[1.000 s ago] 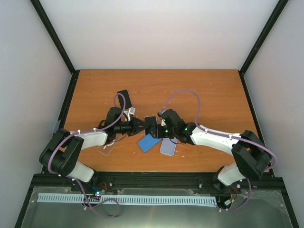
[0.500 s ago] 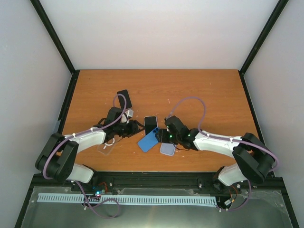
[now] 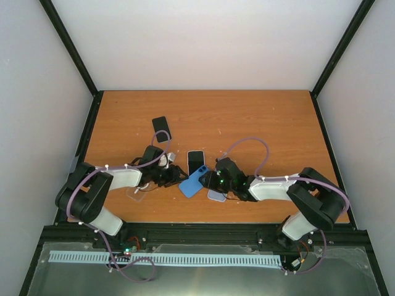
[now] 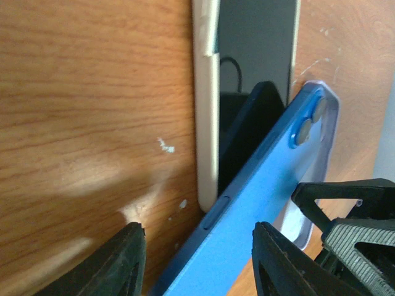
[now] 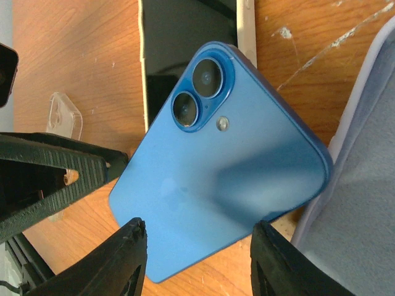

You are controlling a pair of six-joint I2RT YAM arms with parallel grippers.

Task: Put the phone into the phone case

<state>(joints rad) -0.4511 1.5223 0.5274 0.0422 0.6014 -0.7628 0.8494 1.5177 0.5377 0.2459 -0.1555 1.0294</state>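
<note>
Bench (image 3: 271, 123): both arms are folded in low at mid-bench, their tips facing each other across the phone.

Right end effector (image 3: 210, 180): jaws apart, nothing clamped. In its wrist view the phone's near corner sits in the gap between the fingers; no contact is evident.

Left end effector (image 3: 178, 176): jaws apart and empty. The phone's side edge lies just ahead of the gap.

Case (image 3: 216, 196): lavender, flat on the bench just right of the phone. From above it is mostly hidden under the right end effector, so its axis is not readable.

Phone (image 3: 194, 181): blue, back up. Its long axis runs diagonally, with the near end toward the left arm and the camera end far-right. The camera end is propped on a white phone (image 3: 196, 159) lying screen up, so it sits tilted. Its right corner overlaps the case edge.

Judgement: the case lies to the phone's right, on the right arm's side. The phone needs to go rightward and be turned to line up with the case. It is not yet seated.
</note>
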